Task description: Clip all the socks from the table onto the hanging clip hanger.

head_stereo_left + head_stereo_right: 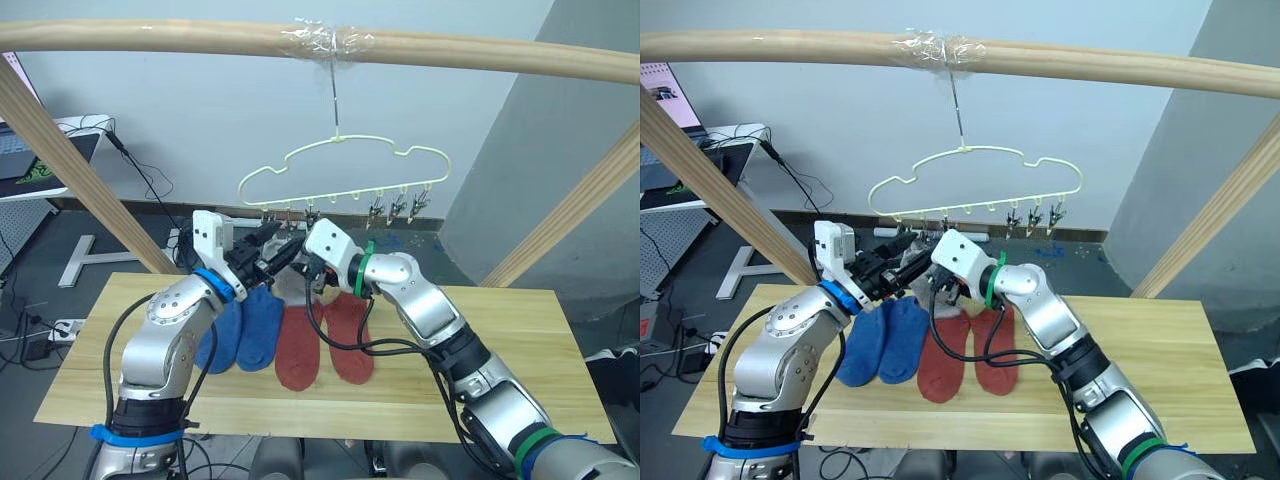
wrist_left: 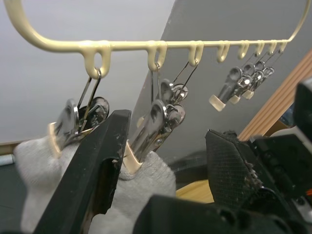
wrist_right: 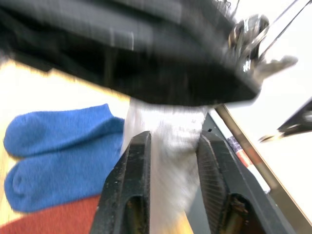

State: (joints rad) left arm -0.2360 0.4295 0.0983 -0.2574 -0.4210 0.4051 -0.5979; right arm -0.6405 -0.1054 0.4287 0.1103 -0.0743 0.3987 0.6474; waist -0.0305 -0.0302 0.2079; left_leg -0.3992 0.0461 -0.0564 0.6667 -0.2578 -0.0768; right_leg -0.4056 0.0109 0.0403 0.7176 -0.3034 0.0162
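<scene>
The pale-yellow clip hanger (image 1: 345, 150) hangs by its hook from the top pole, with a row of grey metal clips (image 1: 400, 208) along its lower wire. My left gripper (image 2: 168, 129) is open just under the clips at the hanger's left end, with one clip (image 2: 156, 124) between its fingers biting a light grey sock (image 2: 146, 180). Beside it, another clip holds a second grey sock (image 2: 31, 163). My right gripper (image 3: 173, 141) is part open around the grey sock (image 3: 165, 126) from below. Two blue socks (image 1: 250, 325) and two rust-red socks (image 1: 325, 340) lie side by side on the table (image 1: 520, 340).
A taped wooden pole (image 1: 150, 35) spans the top, and slanted poles stand at the left (image 1: 80, 170) and right (image 1: 570, 215). A desk with a laptop (image 1: 40, 150) and cables sits behind on the left. Three bare clips hang at the hanger's right end.
</scene>
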